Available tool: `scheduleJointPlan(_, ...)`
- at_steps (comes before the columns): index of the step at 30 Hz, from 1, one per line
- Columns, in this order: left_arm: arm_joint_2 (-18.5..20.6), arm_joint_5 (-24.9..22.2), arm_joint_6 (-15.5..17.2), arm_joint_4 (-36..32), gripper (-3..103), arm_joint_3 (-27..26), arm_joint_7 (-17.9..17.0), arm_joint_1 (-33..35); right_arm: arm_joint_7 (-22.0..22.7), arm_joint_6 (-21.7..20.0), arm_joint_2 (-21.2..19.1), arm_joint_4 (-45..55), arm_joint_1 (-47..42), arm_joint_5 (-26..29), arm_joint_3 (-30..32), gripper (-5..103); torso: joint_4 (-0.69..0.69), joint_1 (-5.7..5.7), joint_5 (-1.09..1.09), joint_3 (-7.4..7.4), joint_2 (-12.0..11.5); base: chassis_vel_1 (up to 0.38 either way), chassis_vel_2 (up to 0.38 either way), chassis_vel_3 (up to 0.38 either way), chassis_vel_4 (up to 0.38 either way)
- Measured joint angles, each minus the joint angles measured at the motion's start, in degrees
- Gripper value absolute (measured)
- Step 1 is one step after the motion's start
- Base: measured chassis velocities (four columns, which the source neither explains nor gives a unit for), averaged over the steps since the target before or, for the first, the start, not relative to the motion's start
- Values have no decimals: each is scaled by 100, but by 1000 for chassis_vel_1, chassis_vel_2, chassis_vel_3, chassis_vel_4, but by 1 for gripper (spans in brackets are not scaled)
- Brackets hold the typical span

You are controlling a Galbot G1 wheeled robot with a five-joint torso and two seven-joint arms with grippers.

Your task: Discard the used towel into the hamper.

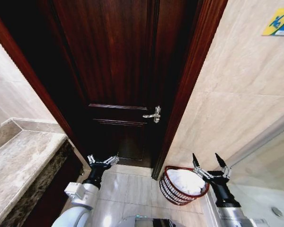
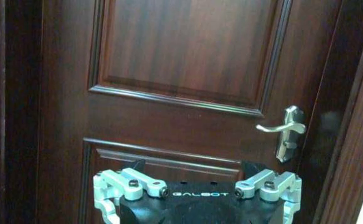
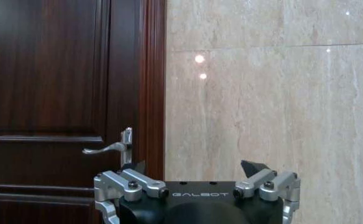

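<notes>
Hamper (image 1: pixel 182 185) on floor by the door frame, white towel (image 1: pixel 187 181) apparently already inside; both claws released, empty: right claw (image 1: pixel 208 163) just above rim, left claw (image 1: pixel 102 161) facing door (image 1: pixel 118 71); keep clear of rim

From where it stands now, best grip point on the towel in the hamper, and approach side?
Take the white towel at its bunched top, coming from above: the hamper mouth opens upward and its slatted wall rings the cloth. Right gripper hangs open beside the rim, nearest; left gripper is open near the door.
</notes>
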Motion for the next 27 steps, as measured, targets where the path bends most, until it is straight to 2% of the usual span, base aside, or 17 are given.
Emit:
scheduleJointPlan(9,0,0,0,0,100,0,0,0,0,0,0,0,0,0,0,100,0,-5,0,-7,-16,36,-40,-34,38)
scheduleJointPlan(18,1,0,0,0,100,0,0,1,0,0,0,0,-2,0,0,100,-2,-20,-1,-17,-20,120,-127,-135,122)
scheduleJointPlan(27,0,0,0,0,100,0,0,-1,0,0,0,0,1,0,0,100,0,-12,0,-14,-34,-25,3,27,-9)
